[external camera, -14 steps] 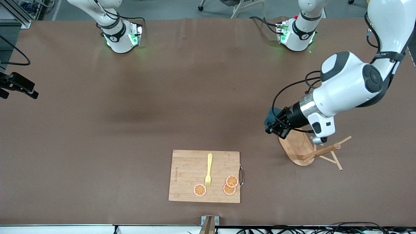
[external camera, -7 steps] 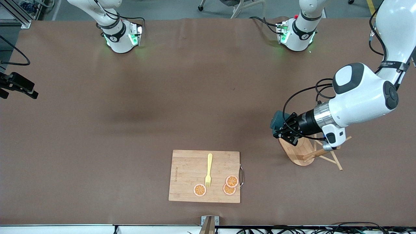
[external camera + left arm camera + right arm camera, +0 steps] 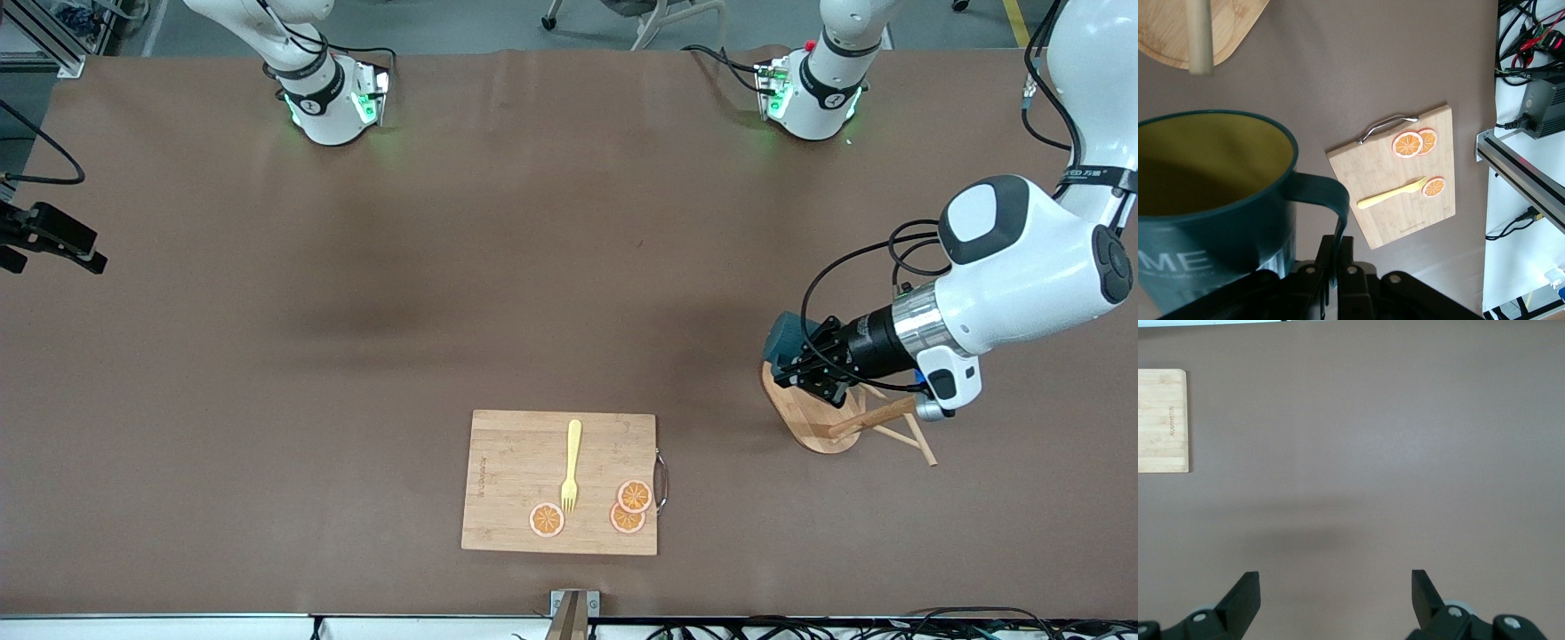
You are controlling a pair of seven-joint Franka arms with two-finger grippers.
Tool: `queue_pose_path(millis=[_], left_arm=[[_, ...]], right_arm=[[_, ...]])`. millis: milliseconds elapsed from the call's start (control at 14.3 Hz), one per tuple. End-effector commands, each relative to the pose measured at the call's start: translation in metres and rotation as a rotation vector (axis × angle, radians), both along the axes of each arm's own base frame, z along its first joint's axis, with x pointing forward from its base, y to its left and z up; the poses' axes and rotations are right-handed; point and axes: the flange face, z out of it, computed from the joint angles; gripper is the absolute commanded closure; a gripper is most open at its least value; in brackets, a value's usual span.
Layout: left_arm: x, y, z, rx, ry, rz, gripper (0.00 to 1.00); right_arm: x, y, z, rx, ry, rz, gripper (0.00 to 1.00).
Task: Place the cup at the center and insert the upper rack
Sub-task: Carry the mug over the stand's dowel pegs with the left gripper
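One cup (image 3: 786, 339) clamped in left gripper (image 3: 805, 366) jaws, empty; right gripper (image 3: 1335, 599) jaws apart.

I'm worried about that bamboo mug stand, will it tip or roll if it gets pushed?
The upper rack looks top-heavy: a thick post and thin pegs lean off its flat oval base, so a push up high may tip it. It probably slides rather than rolls. It looks stiff and light.

I see the cup (image 3: 786, 339) over the mug stand (image 3: 813, 415), which stands toward the left arm's end from the cutting board (image 3: 516, 480) carrying a fork (image 3: 571, 464).
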Motion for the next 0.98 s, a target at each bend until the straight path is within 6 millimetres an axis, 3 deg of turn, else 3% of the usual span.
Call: queue_pose_path(millis=[0, 907], left_arm=[[0.005, 0.011, 0.002, -0.035, -0.012, -0.012, 1.00], [0.019, 0.060, -0.011, -0.039, -0.047, -0.015, 1.00]], right_arm=[[0.000, 0.000, -0.001, -0.016, -0.001, 0.000, 0.00], [0.003, -0.005, -0.005, -0.012, 0.003, -0.009, 0.00]])
